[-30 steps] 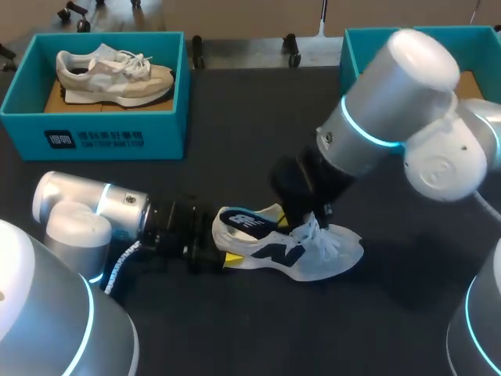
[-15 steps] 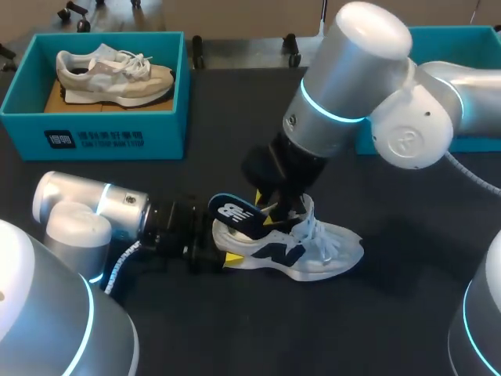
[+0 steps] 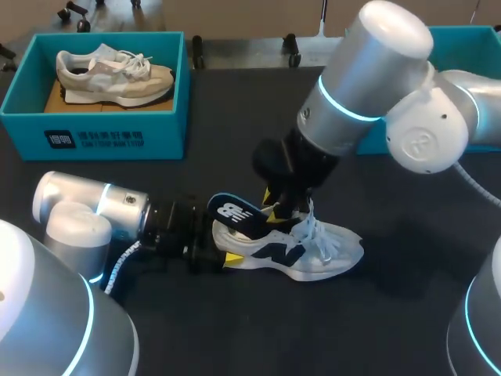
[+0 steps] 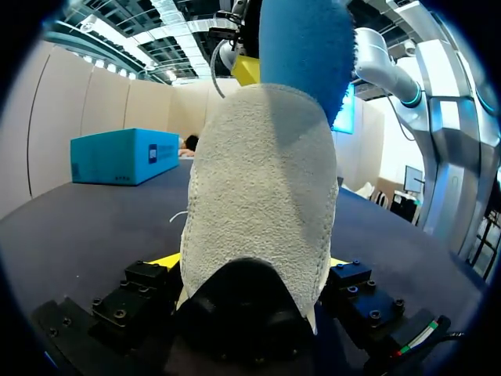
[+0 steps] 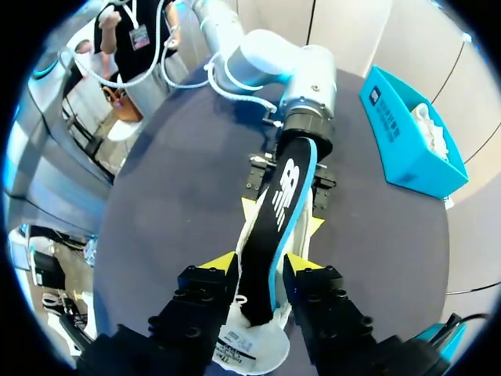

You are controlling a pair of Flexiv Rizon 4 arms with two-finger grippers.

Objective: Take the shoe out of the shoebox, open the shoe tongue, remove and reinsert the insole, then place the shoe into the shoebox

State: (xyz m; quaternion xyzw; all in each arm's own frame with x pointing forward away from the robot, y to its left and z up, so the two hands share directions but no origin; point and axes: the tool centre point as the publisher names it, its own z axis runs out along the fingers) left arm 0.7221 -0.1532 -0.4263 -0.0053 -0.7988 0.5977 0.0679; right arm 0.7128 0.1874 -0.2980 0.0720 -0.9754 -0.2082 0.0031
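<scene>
A white and navy shoe [image 3: 317,254] stands on its sole on the dark table. My left gripper [image 3: 221,257] comes in low from the left, and its yellow fingers clasp the heel from both sides. In the left wrist view the pale heel [image 4: 258,196] fills the space between the fingers. A black and blue insole [image 3: 233,213] slants up out of the shoe over the heel, its front end still inside. My right gripper [image 3: 280,207] hangs over the shoe's opening. In the right wrist view its fingers [image 5: 221,262] press against both edges of the insole [image 5: 282,204].
A teal shoebox [image 3: 94,137] at the back left holds a beige shoe [image 3: 113,74]. A second teal box [image 3: 356,39] stands at the back right, partly behind my right arm. Bare dark table lies in front of the shoe and to its right.
My right gripper has risen from the shoe's opening. The insole's heel end has come up out of the shoe and now slants over the heel. The left arm has kept still.
</scene>
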